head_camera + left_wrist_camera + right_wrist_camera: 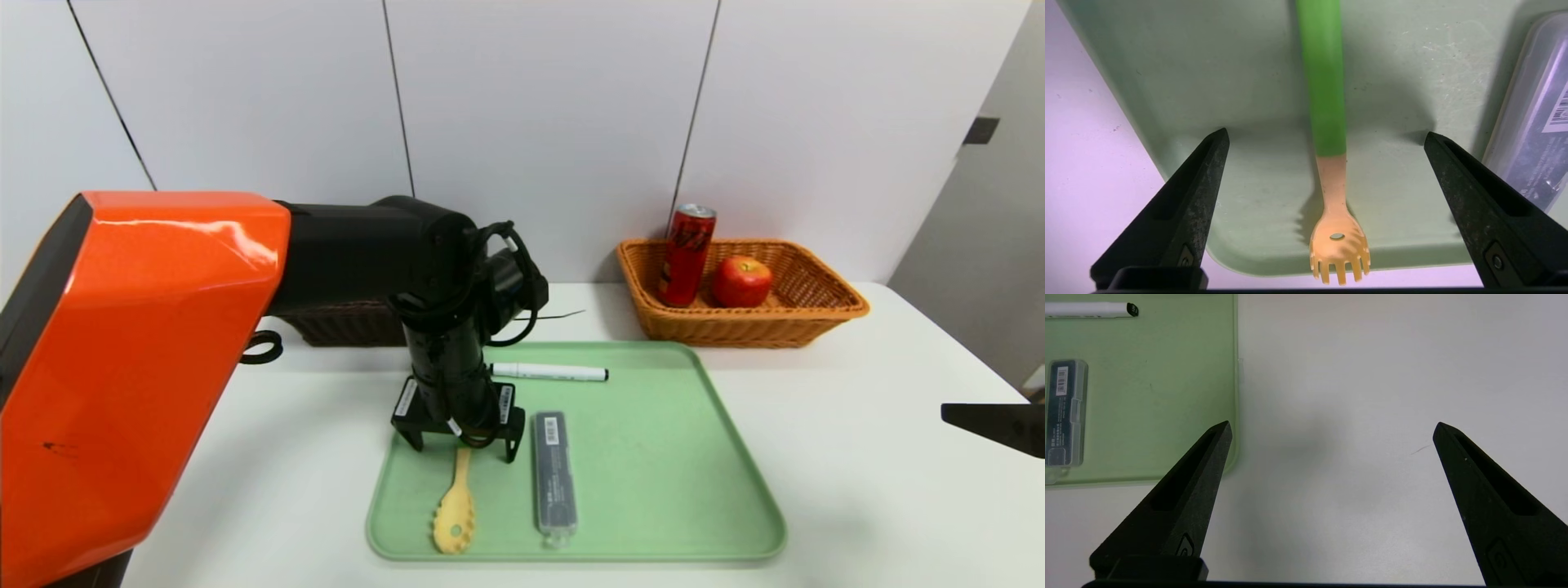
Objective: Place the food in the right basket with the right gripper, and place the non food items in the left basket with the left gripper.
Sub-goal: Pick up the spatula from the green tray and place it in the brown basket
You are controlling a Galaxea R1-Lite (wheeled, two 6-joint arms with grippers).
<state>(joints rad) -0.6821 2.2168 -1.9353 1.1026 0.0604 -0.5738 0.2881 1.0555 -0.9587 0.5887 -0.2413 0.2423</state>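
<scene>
While its two black fingers stand wide apart and clasp nothing, the left gripper (463, 445) points almost straight down over the near-left part of the green tray (653, 523). Between those fingers lies the pasta spoon (1331, 163), flat on the tray, its green handle running under the gripper and its pale orange toothed head near the tray's front rim; neither finger touches it. Just beside the spoon, toward the robot's right, a clear case (554, 478) with a dark insert and a barcode label lies lengthwise on the tray. Farther back, a white marker (549, 372) with a black cap lies crosswise near the tray's far edge. Behind the left arm, a dark brown basket (343, 325) is mostly hidden. At the table's far right, the orange wicker basket (816, 314) holds a red can (687, 255) standing upright and a red apple (741, 281) beside it. Well off the tray, the right gripper (1331, 433) hangs over the bare white table (857, 457), its fingers spread wide and unladen.
</scene>
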